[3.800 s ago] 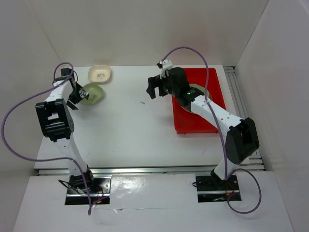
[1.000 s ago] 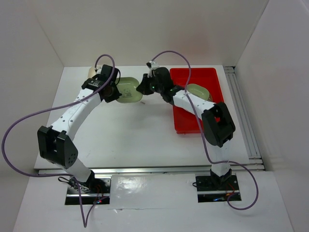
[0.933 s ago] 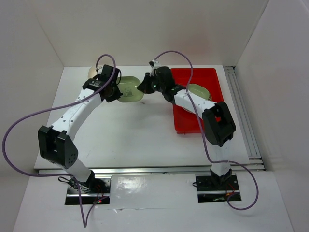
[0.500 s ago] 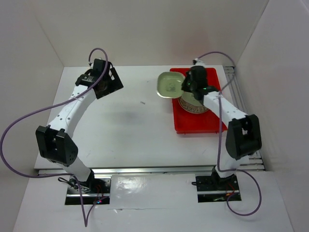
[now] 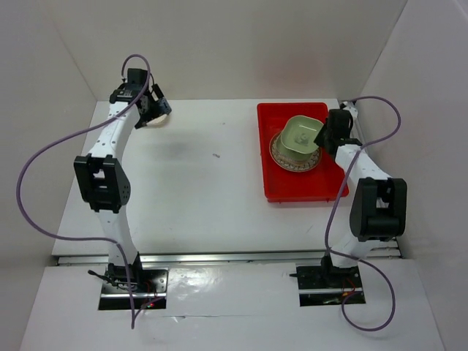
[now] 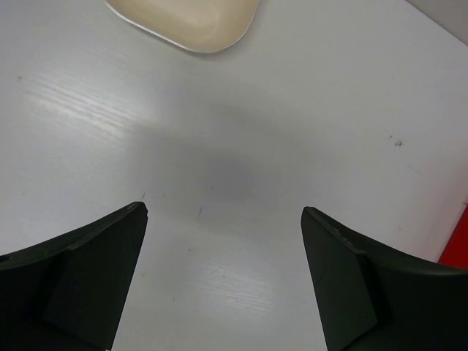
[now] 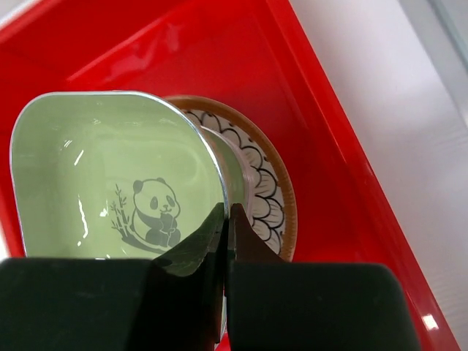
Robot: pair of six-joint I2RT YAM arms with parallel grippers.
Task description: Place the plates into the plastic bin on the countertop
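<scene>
My right pincer is clamping the green plate over the round plate inside the red bin; my left pincer is gaping above the table near the cream plate.

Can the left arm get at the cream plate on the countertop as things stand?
Probably yes. The left gripper is open, and the cream plate lies just ahead of it on bare countertop, nothing between. The right gripper, holding the green plate over the red bin, is well clear.
</scene>
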